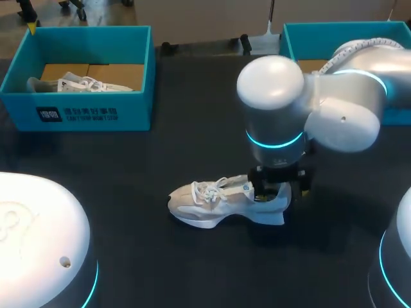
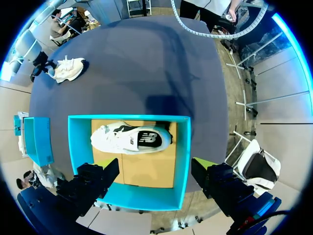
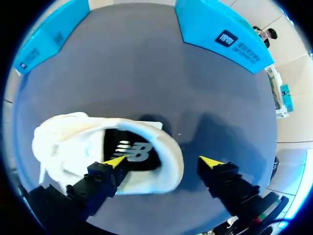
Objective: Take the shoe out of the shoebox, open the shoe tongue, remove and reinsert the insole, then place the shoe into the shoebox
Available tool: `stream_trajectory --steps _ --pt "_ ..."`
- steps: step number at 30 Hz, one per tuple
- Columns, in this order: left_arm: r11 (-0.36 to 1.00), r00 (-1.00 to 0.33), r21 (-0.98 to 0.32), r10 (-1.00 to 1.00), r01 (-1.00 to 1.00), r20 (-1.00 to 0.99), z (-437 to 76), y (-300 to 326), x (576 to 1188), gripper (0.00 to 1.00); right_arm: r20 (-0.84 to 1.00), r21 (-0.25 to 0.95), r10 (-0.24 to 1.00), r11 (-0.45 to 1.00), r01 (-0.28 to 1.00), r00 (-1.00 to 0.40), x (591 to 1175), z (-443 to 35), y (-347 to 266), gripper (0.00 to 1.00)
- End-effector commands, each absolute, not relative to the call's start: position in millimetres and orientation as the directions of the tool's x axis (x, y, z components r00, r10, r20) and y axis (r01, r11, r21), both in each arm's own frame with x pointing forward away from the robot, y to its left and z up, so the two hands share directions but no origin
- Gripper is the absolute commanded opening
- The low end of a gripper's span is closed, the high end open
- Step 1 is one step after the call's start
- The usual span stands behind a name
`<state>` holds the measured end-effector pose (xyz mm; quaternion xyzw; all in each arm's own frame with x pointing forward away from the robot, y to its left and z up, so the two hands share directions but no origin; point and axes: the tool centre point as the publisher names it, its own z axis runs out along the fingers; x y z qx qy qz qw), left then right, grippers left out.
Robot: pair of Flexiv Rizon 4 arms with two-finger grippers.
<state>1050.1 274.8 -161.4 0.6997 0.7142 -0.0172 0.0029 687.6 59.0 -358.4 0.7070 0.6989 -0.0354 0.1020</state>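
Left tool: we are holding the left tool point(image 2: 154, 165) above the left shoebox point(image 2: 182, 161), fingers spread and gripping nothing; a boxed shoe point(image 2: 129, 138) is sitting upright just ahead of the tool.
Loose shoe: the loose shoe point(image 1: 212, 202) is standing on the tabletop point(image 1: 128, 167), out of any box, its heel under our right tool.
Right tool: the right tool point(image 3: 163, 161) is released, straddling the heel wall; one finger is dipping into the opening over the dark insole point(image 3: 131, 152), the other is hanging outside behind the heel.
Right shoebox: the right shoebox point(image 1: 334, 29) is sitting well beyond the right tool, partly hidden by the arm.
Step in hand: we are judging this as the insole stage, with the insole lying inside the loose shoe.
Next move: we are likely needing to lift the right tool out and away from the heel, leaving the insole in the shoe.
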Motion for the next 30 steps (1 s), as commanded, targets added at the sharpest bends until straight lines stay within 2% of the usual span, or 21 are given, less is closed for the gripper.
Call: stream_trajectory --steps 1,8,13,30 --pt "0.019 -0.019 -0.022 0.999 1.000 -0.026 -161.0 275.4 1050.8 1.00 -0.174 0.109 0.985 0.039 0.993 -0.019 688.1 -330.1 47.0 1.00" --pt "0.019 -0.019 -0.022 0.999 1.000 -0.026 -161.0 275.4 1050.8 1.00 -0.189 0.116 0.962 0.219 0.969 -0.195 695.4 -303.0 52.2 1.00" --pt "0.019 -0.019 -0.022 0.999 1.000 -0.026 -161.0 275.4 1050.8 1.00 -0.139 0.110 0.860 0.507 0.855 -0.492 695.1 -291.9 67.6 1.00" --pt "0.019 -0.019 -0.022 0.999 1.000 -0.026 -161.0 275.4 1050.8 1.00 -0.146 0.093 0.851 0.520 0.849 -0.505 697.3 -291.5 70.7 1.00"
